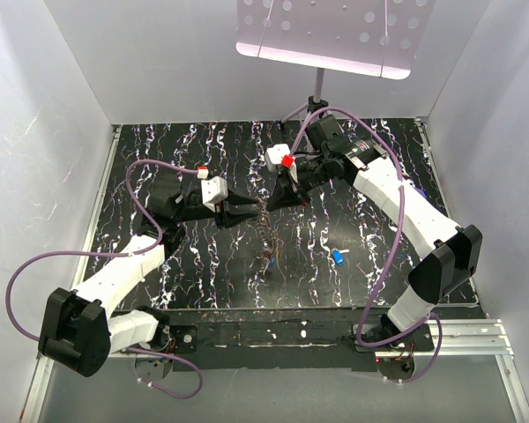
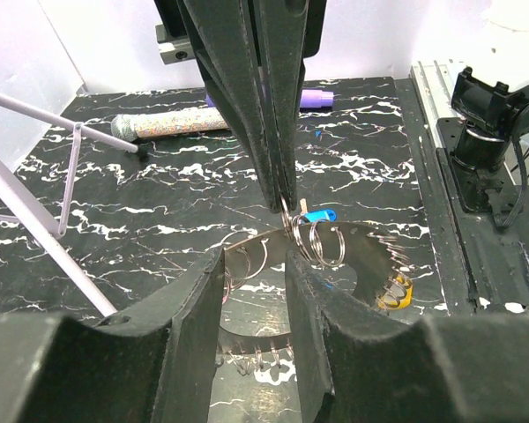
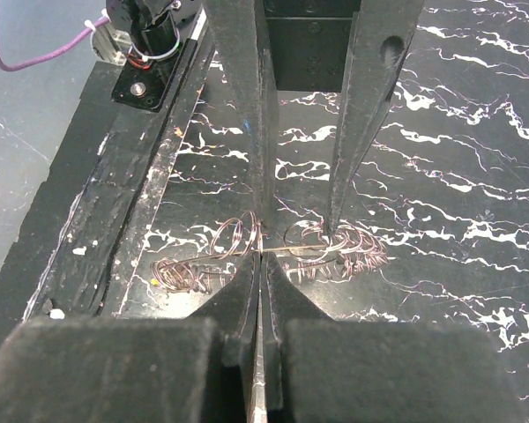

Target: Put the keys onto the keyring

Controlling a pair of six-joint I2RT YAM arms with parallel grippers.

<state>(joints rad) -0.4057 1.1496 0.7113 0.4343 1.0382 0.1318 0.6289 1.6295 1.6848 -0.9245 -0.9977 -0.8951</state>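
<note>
The keyring point(image 1: 265, 231) is a toothed grey-bronze disc with small wire loops along its rim, held off the black marbled table between both grippers. My left gripper point(image 2: 256, 264) is part open at it, and the ring's lower rim point(image 2: 370, 256) crosses the gap between the fingers. My right gripper point(image 3: 262, 260) is shut on the ring's thin edge point(image 3: 300, 252), where a loop sits. A yellow-headed key point(image 2: 397, 295) sits among the loops at the rim. A blue-headed key point(image 1: 338, 256) lies loose on the table to the right, and it shows behind the ring as the blue key point(image 2: 323, 216).
A speckled glittery tube point(image 2: 167, 126) and a purple stick point(image 2: 316, 97) lie on the table beyond the ring. A white stand point(image 2: 35, 194) has thin legs on the table, and its perforated plate point(image 1: 335, 31) hangs above the far edge. White walls enclose the table.
</note>
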